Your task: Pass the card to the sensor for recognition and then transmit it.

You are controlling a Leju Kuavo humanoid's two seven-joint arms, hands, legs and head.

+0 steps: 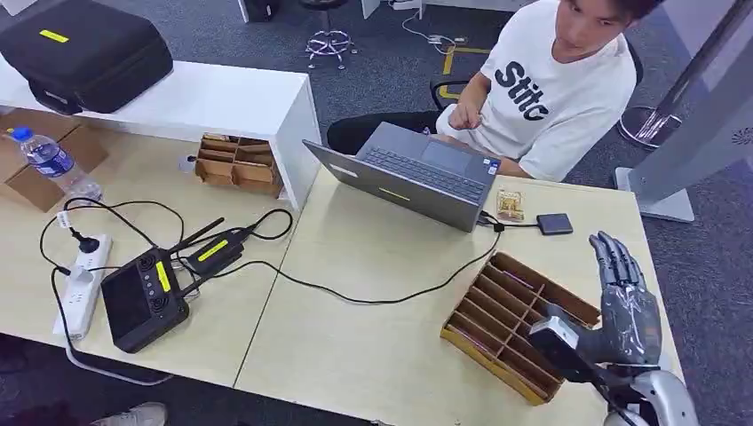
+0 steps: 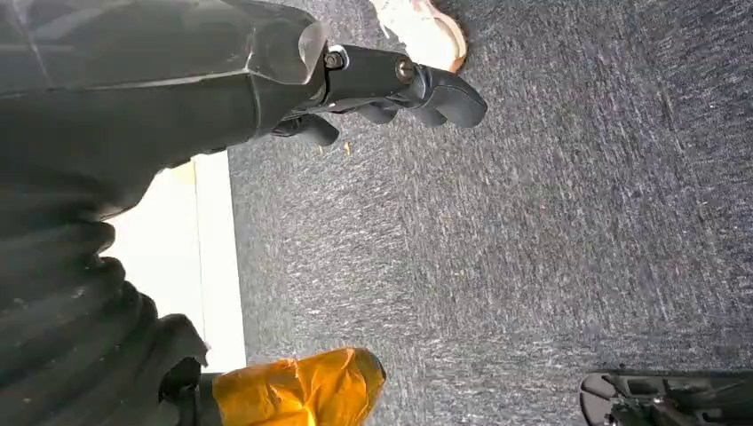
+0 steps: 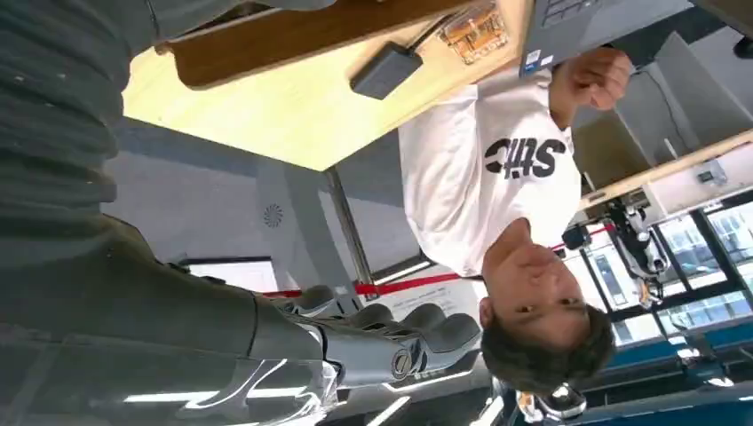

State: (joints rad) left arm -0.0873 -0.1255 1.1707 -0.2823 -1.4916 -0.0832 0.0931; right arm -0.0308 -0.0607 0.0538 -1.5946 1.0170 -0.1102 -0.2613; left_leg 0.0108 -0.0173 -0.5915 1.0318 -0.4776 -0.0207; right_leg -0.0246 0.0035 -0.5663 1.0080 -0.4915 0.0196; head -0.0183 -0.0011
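While the right robot hand [image 1: 626, 306] hovers released, fingers straight, over the worktop [image 1: 373, 337], the black sensor [image 1: 554, 224] lies beyond its fingertips; the left robot hand [image 2: 391, 84] hangs slack, holding nothing.

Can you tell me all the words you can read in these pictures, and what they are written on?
"Stitc": big black letters on the person's white T-shirt; any further letters are hidden in the fold.
Sticker at the laptop corner: too small to read.
Yellow labels on the black case, the remote controller and the laptop lid: no readable writing.
Water bottle label: too blurred to read.
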